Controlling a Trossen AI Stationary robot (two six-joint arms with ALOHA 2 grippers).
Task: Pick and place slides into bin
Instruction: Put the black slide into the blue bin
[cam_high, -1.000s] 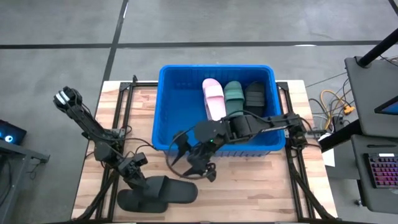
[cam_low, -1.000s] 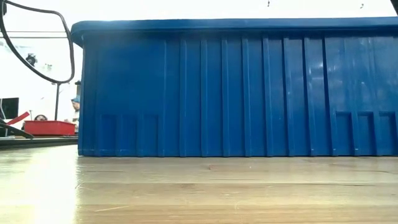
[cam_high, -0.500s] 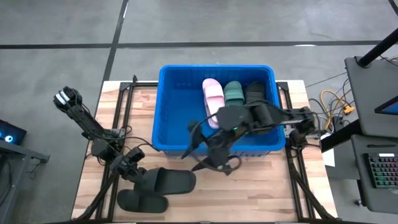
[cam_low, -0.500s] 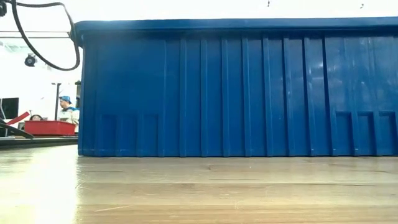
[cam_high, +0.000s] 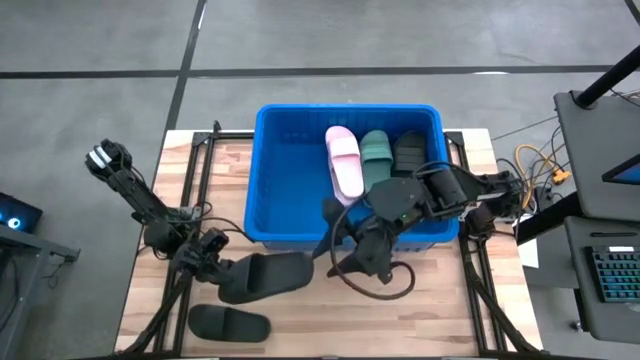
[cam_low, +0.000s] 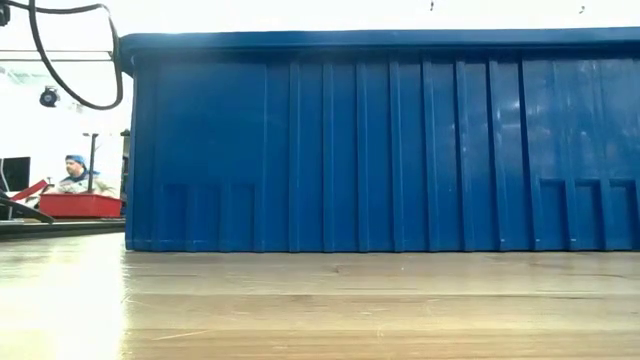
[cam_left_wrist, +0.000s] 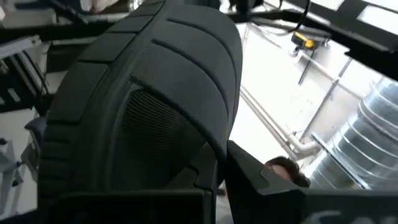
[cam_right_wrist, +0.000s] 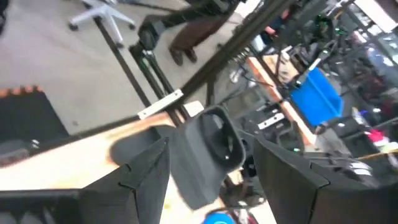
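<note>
Black rubber is what my left hand (cam_high: 222, 277) has got right now: it's clamped tight on one black slide (cam_high: 265, 276), lifted off the wooden desk (cam_high: 440, 310) at lower left of the high view, in front of the blue bin (cam_high: 290, 150). The other black slide (cam_high: 230, 323) lies flat on the desk just below it. My right hand (cam_high: 345, 245) hangs partly open with nothing in it, near the bin's front wall. Inside the bin, upper middle: a pink slide (cam_high: 344, 160), a green slide (cam_high: 377, 156) and a dark slide (cam_high: 410, 152) side by side.
</note>
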